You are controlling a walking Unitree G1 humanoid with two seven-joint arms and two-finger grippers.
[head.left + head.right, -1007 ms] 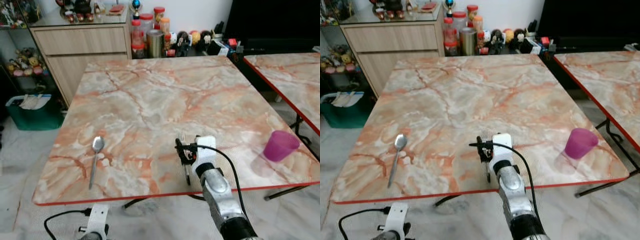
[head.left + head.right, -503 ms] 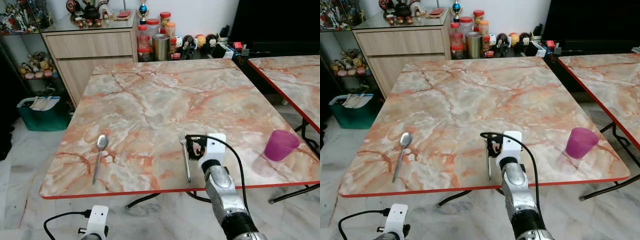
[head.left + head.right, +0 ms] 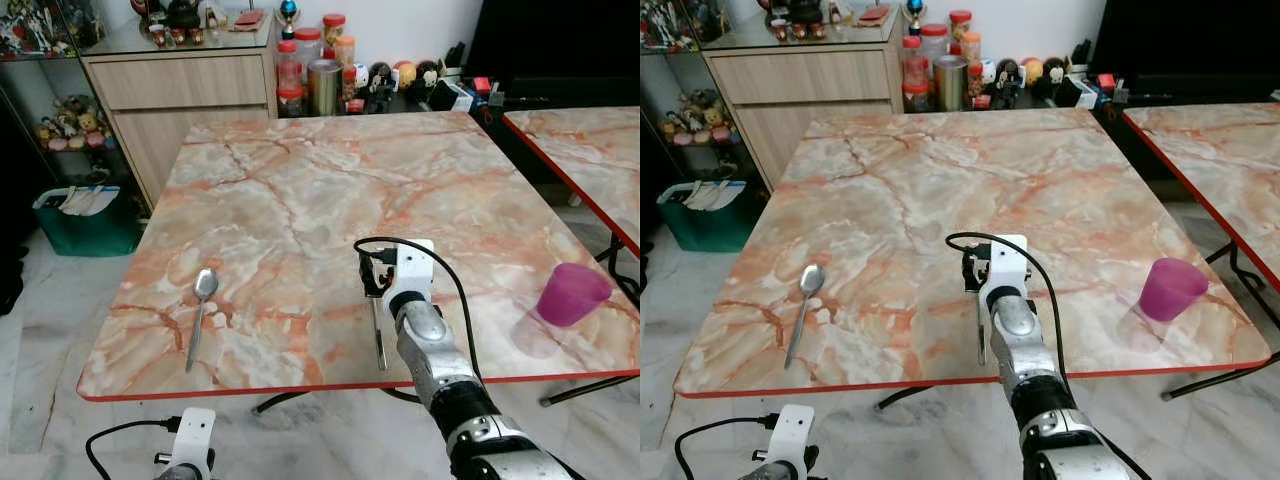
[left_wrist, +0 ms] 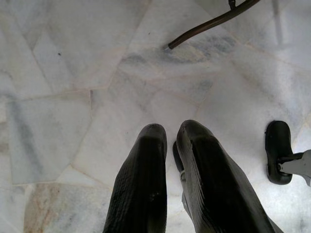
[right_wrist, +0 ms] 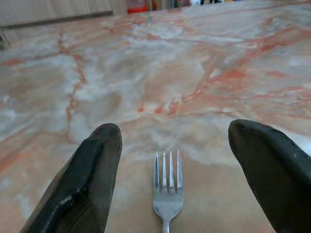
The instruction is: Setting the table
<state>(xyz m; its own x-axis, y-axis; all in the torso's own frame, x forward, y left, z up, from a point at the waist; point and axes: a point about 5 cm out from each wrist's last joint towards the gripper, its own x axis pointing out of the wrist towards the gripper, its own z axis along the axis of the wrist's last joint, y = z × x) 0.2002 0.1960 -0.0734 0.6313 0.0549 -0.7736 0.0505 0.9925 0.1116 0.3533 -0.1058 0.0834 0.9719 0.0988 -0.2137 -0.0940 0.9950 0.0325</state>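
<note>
A silver fork (image 5: pixel 167 190) lies flat on the marble table (image 3: pixel 300 200), tines pointing away from me. Its handle (image 3: pixel 379 342) shows beside my right arm near the front edge. My right gripper (image 5: pixel 175 130) hovers low over the fork's head, open, with one black finger (image 5: pixel 85 182) on each side of the tines and nothing held. A silver spoon (image 3: pixel 199 312) lies near the table's front left. A purple cup (image 3: pixel 571 294) stands upright at the front right. My left gripper (image 4: pixel 171 132) hangs below the table over the floor, fingers together.
A second marble table (image 3: pixel 590 150) stands close on the right. Behind the table are a wooden cabinet (image 3: pixel 180 90) and jars and figurines (image 3: pixel 330 80). A green bin (image 3: pixel 85 215) sits on the floor at the left.
My right gripper has turned a little over the fork's head, now hiding the tines in the eye views. The fork, spoon and cup lie where they were; the camera shifted a little.
</note>
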